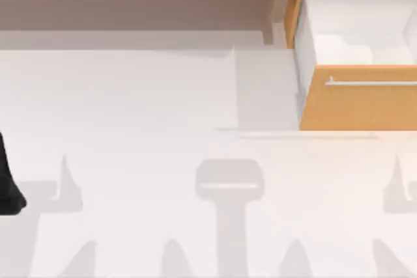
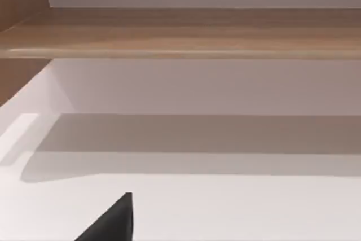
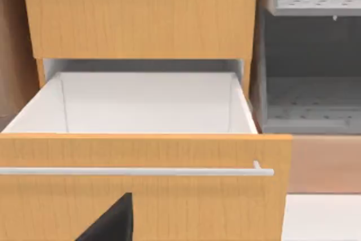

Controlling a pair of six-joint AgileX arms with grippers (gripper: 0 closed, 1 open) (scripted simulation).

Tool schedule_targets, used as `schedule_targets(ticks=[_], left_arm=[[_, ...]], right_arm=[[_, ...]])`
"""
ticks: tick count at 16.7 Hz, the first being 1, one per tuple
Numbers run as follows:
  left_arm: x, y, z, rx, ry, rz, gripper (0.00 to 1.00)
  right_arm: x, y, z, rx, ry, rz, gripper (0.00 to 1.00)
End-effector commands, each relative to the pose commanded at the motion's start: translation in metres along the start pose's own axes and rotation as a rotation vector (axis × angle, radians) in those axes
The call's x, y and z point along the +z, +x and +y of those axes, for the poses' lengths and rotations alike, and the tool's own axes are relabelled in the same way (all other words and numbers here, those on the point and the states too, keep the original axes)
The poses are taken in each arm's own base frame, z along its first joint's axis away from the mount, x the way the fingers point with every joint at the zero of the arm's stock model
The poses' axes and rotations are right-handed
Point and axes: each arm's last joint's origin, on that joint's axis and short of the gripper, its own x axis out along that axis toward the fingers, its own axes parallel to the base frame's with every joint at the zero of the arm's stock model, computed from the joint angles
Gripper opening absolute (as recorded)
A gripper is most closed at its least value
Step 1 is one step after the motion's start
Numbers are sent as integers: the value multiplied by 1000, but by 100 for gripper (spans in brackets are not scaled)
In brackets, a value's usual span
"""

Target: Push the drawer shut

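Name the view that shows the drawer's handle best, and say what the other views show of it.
The right wrist view: the handle runs across the drawer front, seen head-on and close, with its end post visible. The top view catches the handle from above as a thin bar cut off at the picture's right edge. The left wrist view faces the shelf instead.

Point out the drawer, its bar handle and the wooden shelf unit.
drawer [image 3: 141, 207]: right wrist view, on the orange-tan front panel.
handle [image 3: 135, 171]: right wrist view, on the middle of the silver bar.
shelf unit [image 2: 186, 32]: left wrist view, on the wooden shelf board.
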Motion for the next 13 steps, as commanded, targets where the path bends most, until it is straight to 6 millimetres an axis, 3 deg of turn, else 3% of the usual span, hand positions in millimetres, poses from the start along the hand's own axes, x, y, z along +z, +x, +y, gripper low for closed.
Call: schedule_targets(ticks=[3,7,13], left_arm=[[0,0,0,0,0,0,100],[0,0,0,0,0,0,100],[0,0,0,0,0,0,100]], right_arm=[[3,0,-1,1,0,-8,100],[34,6,-9,1,-8,-56,100],[80,50,-47,-5,-18,-35,100]])
